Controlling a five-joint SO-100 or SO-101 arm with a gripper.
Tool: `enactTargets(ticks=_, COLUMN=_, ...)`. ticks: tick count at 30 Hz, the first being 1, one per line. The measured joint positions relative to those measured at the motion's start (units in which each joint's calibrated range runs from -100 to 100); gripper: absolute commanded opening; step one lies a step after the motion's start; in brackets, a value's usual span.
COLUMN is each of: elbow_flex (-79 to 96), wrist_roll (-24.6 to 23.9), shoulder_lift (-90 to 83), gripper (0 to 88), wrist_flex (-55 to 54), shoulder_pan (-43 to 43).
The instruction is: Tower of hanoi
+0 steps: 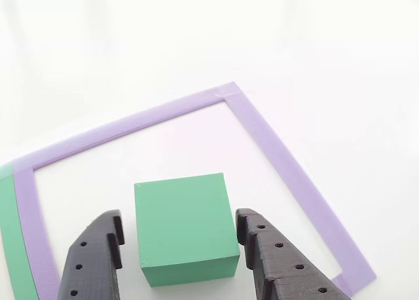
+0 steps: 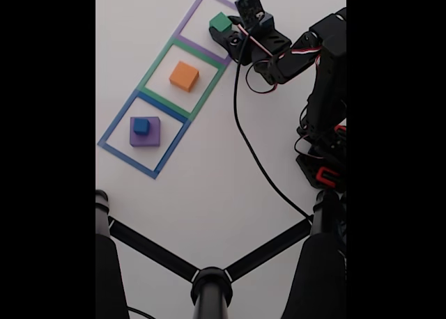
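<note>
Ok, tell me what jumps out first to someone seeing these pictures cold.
The green block sits inside the purple taped outline, with the dark pincer open around it, fingers close to either side. In the fixed view, the orange block sits in the green outline, and the blue cube tops the purple block.

The arm (image 2: 324,89) is showing matte black links with red and white wires. The tool (image 1: 180,238) is showing dark fingers (image 1: 281,261) dotted with small round holes.

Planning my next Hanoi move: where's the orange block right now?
In the fixed view the orange block sits alone inside the green taped outline, the middle square, between the green block and the blue-on-purple stack.
</note>
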Motion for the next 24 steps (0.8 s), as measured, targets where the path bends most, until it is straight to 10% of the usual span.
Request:
enactTargets(ticks=13, elbow_flex=-0.1, wrist_roll=0.0, shoulder_lift=-7.4, gripper=25.2, wrist_flex=3.4, shoulder_pan=-0.5)
enactTargets(ticks=24, elbow_flex=-12.4, wrist_roll=0.0, shoulder_lift=-37.7, gripper=3.4, wrist_flex=54.0, shoulder_pan=1.2)
